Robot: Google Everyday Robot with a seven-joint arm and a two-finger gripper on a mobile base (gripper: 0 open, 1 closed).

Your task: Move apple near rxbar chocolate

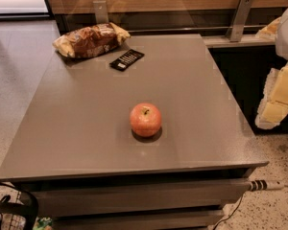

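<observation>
Surface (197, 75): grey flat top, seen from the near side. All four edges are in view. The far edge lies just below a dark wall strip.

Apple (145, 119): upright, stem up, on the near half of the surface and close to the middle from left to right. It touches nothing else. Bare surface lies all round it. The near edge is closer to it than the far edge.

Chocolate bar (126, 59): flat black wrapper with white print, lying at an angle in the far left part of the surface. It is well apart from the apple. The stretch of surface between the two is bare.

Snack bag (90, 40): crinkled brown and yellow bag at the far left corner, just beside the chocolate bar on its far left side. Whether the two touch cannot be told. One end of the bag reaches the left edge.

Claw (277, 102): pale yellow and white, at the right border of the view, beyond the right edge of the surface and over the dark gap and speckled floor. It is well apart from the apple and the chocolate bar. It is fully open and has hold of nothing.

Open room: the whole right third of the surface is bare from near edge to far edge.

Cable (266, 185): runs out to the right just below the near right corner.
</observation>
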